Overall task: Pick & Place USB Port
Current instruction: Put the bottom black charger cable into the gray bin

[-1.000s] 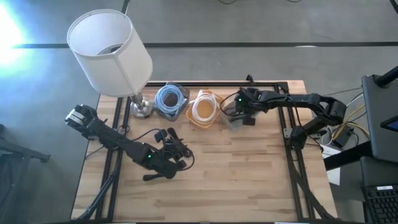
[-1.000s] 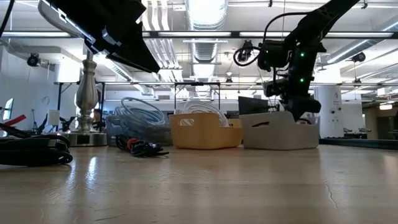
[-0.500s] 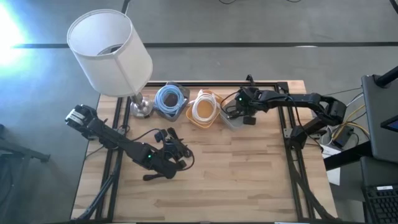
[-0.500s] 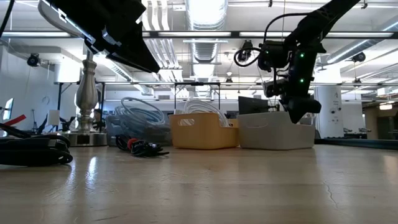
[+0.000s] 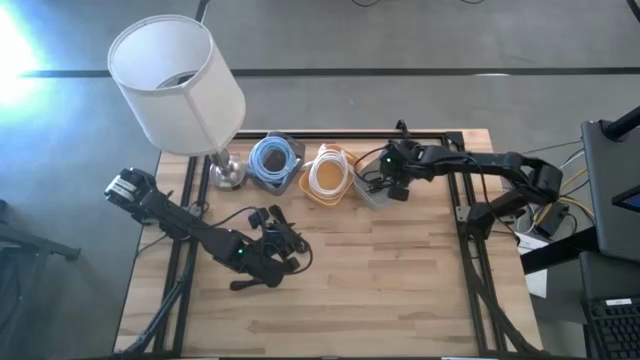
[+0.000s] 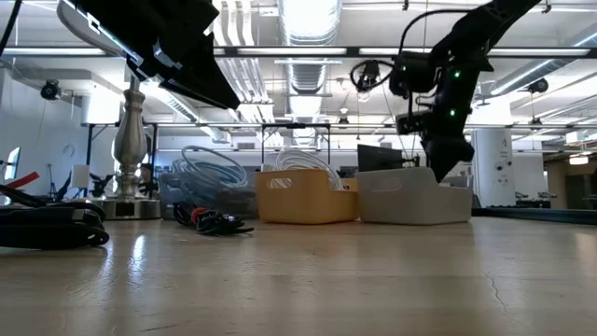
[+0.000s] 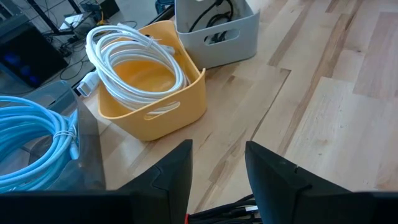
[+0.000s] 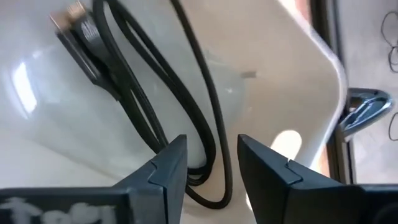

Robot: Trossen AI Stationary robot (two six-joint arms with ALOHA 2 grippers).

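- Right gripper [image 8: 204,163] hangs just above the grey bin [image 5: 372,187]; its fingers stand apart with nothing between them. We judge this the release pose: directly over the bin, so the cable falls inside.
- USB cable [image 8: 134,93], black, lies in the grey bin directly beneath that gripper, looped on the floor, plug end toward one wall.
- Left gripper [image 7: 217,163] is held up above the table [image 5: 400,280], well apart from the bins, fingers parted, holding nothing we can see. A black cable bundle [image 5: 278,235] lies just beside it, likely next.
- Yellow bin [image 7: 152,106], ahead of the left gripper: white coiled cable [image 7: 134,53].
- Clear bin [image 5: 273,162]: blue coiled cable [image 5: 271,157].
- Lamp [image 5: 180,80] stands beside the clear bin.
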